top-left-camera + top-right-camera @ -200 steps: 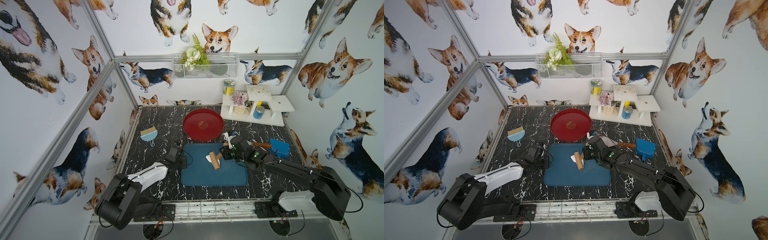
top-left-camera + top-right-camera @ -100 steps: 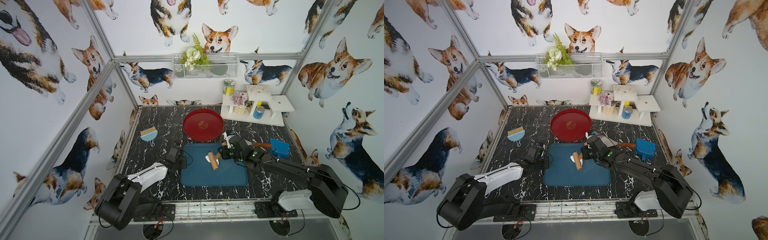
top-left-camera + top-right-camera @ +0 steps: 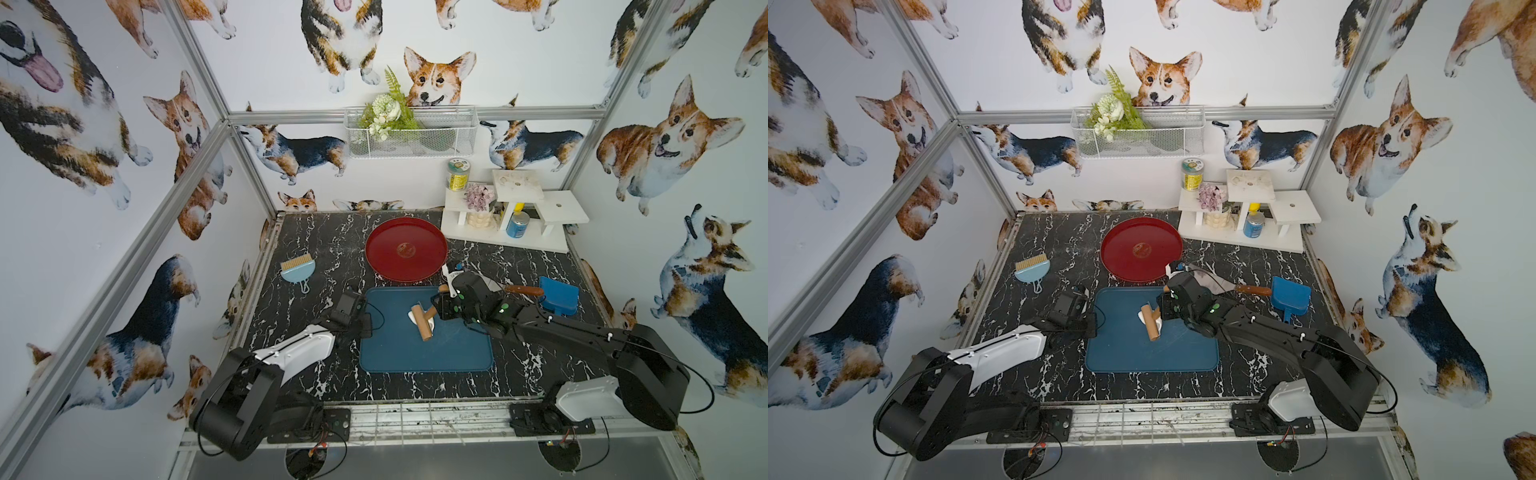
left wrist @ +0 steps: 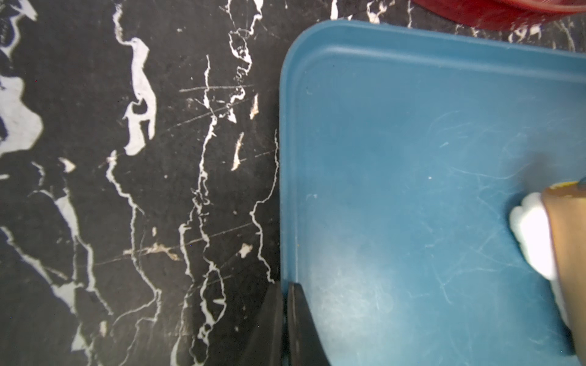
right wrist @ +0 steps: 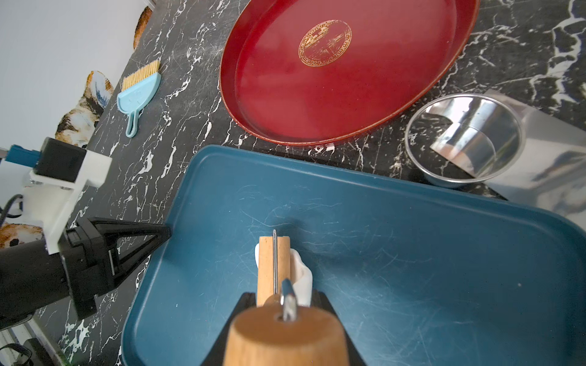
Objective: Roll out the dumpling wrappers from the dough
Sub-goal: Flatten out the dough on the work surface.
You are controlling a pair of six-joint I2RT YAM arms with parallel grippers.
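Rolled a bit toward the left arm, the wooden roller [image 3: 422,326] now lies on top of the dough [image 5: 301,272], a white lump in the middle of the blue tray [image 3: 415,361]. Right gripper [image 3: 437,309] is squeezed on the roller's handle. Left gripper [image 4: 285,317] is closed on the tray's edge. Red plate [image 3: 386,249] sits just behind the tray.

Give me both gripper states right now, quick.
Left gripper: closed on the blue tray rim.
Right gripper: closed on the rolling pin handle, roller on the dough.
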